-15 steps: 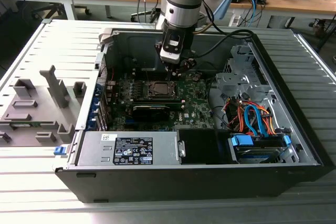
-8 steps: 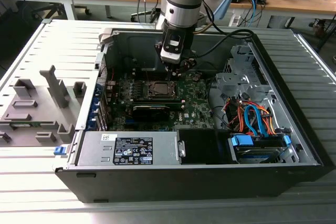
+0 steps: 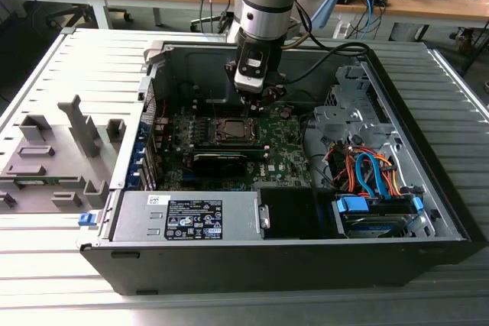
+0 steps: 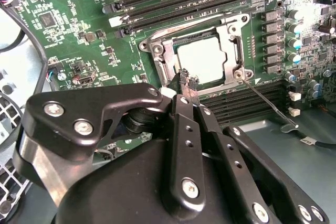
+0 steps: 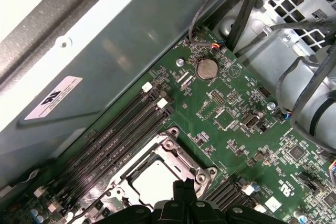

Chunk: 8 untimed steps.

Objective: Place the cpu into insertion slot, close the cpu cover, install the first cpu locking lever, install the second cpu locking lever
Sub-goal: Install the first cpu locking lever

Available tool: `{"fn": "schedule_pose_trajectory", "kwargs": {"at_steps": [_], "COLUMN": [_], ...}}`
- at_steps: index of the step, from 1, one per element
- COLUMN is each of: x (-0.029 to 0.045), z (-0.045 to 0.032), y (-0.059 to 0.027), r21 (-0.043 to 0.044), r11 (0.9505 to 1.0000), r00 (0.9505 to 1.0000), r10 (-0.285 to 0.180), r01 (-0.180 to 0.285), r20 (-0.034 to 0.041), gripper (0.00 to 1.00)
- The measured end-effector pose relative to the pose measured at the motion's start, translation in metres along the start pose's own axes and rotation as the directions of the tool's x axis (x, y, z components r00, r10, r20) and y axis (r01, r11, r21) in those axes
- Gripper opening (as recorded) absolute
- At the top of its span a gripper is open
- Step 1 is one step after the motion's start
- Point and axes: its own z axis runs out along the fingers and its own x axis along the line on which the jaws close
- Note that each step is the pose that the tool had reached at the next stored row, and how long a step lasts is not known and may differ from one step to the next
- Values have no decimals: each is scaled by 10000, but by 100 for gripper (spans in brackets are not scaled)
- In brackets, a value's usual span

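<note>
The green printed circuit board (image 5: 236,135), speckled with silver, contrasts with the pale silvery-beige square cpu (image 4: 202,59), its shiny silver metal cpu cover (image 4: 231,35), the matte black gripper (image 4: 187,81) and orange-and-blue cables (image 3: 373,175).

We see the cpu (image 4: 203,59) as a pale, flat square lying level in the insertion slot (image 4: 195,37), whose dark recess shows as a thin band along the chip's edge. The cpu cover (image 4: 231,39), a silvery metal frame with a large square window, lies flat over the socket, and the chip's face shows through the window. In the exterior view the socket sits about midway across the motherboard (image 4: 68,45), nearer the board's far edge. A thin wire locking lever (image 4: 265,102) sticks out slantwise from one corner of the cover, away from the frame. Its hooked end reaches past the board's edge.
</note>
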Motion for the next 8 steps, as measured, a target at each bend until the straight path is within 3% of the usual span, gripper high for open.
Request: {"fn": "schedule_pose_trajectory", "kwargs": {"at_steps": [8], "x": [0], "z": [0], "y": [0], "r21": [2], "r11": [9999], "r00": [9999], "r10": [-124], "r01": [124], "r20": [6], "gripper": [11]}}
